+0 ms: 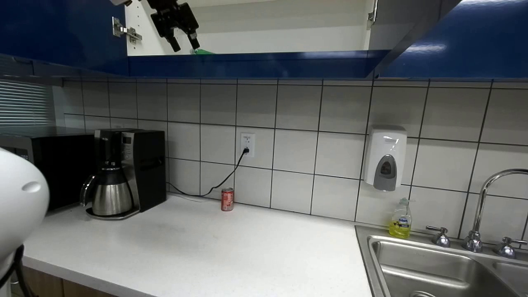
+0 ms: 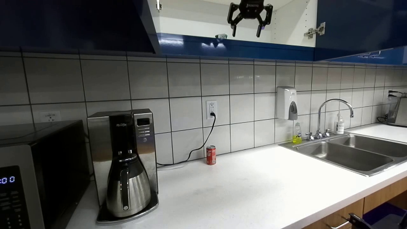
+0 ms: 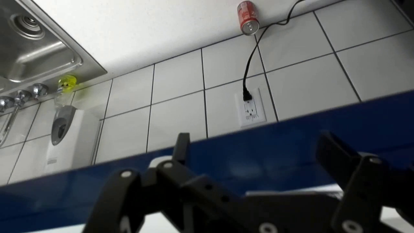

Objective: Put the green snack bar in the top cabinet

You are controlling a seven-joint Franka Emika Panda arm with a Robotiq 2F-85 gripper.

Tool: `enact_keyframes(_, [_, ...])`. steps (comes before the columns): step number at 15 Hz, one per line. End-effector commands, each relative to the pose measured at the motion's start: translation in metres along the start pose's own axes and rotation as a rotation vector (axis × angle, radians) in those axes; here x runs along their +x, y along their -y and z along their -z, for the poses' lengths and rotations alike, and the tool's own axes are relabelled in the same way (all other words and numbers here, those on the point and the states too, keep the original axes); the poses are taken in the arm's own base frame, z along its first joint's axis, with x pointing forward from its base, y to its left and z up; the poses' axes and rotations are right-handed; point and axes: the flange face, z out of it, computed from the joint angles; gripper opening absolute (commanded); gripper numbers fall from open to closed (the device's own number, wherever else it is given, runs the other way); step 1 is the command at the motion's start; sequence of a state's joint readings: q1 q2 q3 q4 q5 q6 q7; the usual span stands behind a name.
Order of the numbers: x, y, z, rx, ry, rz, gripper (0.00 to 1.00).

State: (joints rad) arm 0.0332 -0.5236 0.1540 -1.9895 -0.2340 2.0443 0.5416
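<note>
Clearly, the bar (image 1: pixel 203 52) is up in the cabinet (image 1: pixel 247 65) and my jaws are wide apart

My gripper (image 2: pixel 246 32) is seen against the cabinet's white inside, pointing down; whether it reaches past the front edge, I cannot tell. My jaws stand spread, and through the gap the wrist view shows the blue strip (image 3: pixel 252 155) along the cabinet's lower edge. The bar shows just above that strip in both exterior views, its lower part hidden. In an exterior view it is a sliver of bright green near my fingertips (image 1: pixel 194 42); in an exterior view the bar (image 2: pixel 221 36) sits apart from them, off to one side, its print too small for me to read. Both doors (image 1: pixel 62 37) are swung open, with a metal hinge (image 2: pixel 320 28) showing.

Below me, the can (image 1: pixel 227 199) stands upright on the counter (image 1: pixel 264 247), near the tiled wall (image 1: pixel 297 148). A black cord (image 1: pixel 225 180) runs from the outlet (image 1: pixel 249 142) down toward the coffee maker (image 1: pixel 152 169), whose carafe (image 2: pixel 140 189) is set on its base; the microwave (image 2: pixel 47 171) is just beside. Well apart from these, a dispenser (image 1: pixel 386 156) is fixed on the wall above the soap bottle (image 1: pixel 400 220), which stands at the back edge of the sink (image 1: pixel 420 270), near the faucet (image 1: pixel 478 210). A rounded white part of my arm (image 1: pixel 18 202) fills the edge of an exterior view.
</note>
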Motion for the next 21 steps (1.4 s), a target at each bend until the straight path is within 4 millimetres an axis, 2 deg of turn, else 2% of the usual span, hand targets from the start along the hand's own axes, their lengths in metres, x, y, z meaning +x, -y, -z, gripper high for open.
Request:
enact_keyframes(1, [-0.054,-0.024,-0.033,0.009,0.042,0.018,1.0])
enact_keyframes(4, [-0.09,-0.03,-0.073,-0.001,0.121,0.044,1.0])
enact_keyframes(9, [-0.141,-0.033,-0.155,-0.03,0.308,0.245,1.0])
enact_keyframes(15, [-0.184,-0.038,-0.251,-0.073,0.43,0.427,1.0])
enact_keyframes(18, [-0.2,-0.038,-0.283,-0.089,0.458,0.452,1.0])
enact_keyframes(20, [-0.211,-0.038,-0.298,-0.104,0.477,0.477,1.0])
enact_keyframes(21, [-0.206,-0.035,-0.287,-0.088,0.48,0.453,1.0])
